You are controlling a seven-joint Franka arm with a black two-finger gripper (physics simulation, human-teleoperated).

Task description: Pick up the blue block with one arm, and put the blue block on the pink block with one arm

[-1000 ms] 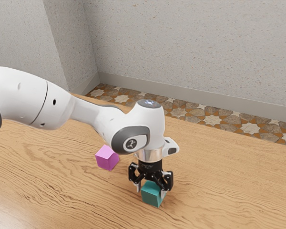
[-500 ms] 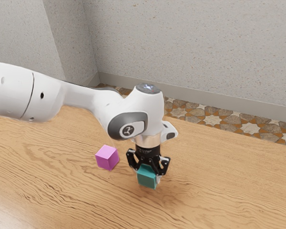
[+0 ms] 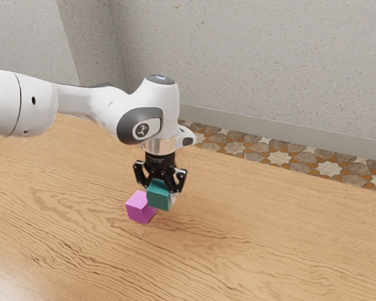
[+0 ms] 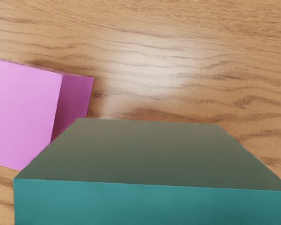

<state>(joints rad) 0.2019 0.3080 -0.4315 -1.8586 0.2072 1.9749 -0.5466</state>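
The jaws are closed on the blue block [image 3: 158, 195], one finger on each of two opposite sides, and hold it off the counter [image 3: 276, 244]. In these renders the block looks more teal than blue. It hangs just beside the pink block [image 3: 136, 207], on the exterior view's right of it. The two overlap in that view, so I cannot tell from there whether its underside is above the pink top.

In the wrist view the held block sits under the hand with the pink block off to one side. Most of the pink top face is uncovered, so the two are not yet lined up. The pink block stands on the counter, well in from the far edge. The arm [image 3: 81, 113] reaches in above it.

I judge the pick-up done and the carry nearly over, with the placing not begun. The next move calls for a short sideways shift until the blue block is centred over the pink one, with enough height not to knock it. The edges look slightly out of square, so a small turn of the hand may help. After that comes a slow descent until the faces meet, and only then should the jaws open.
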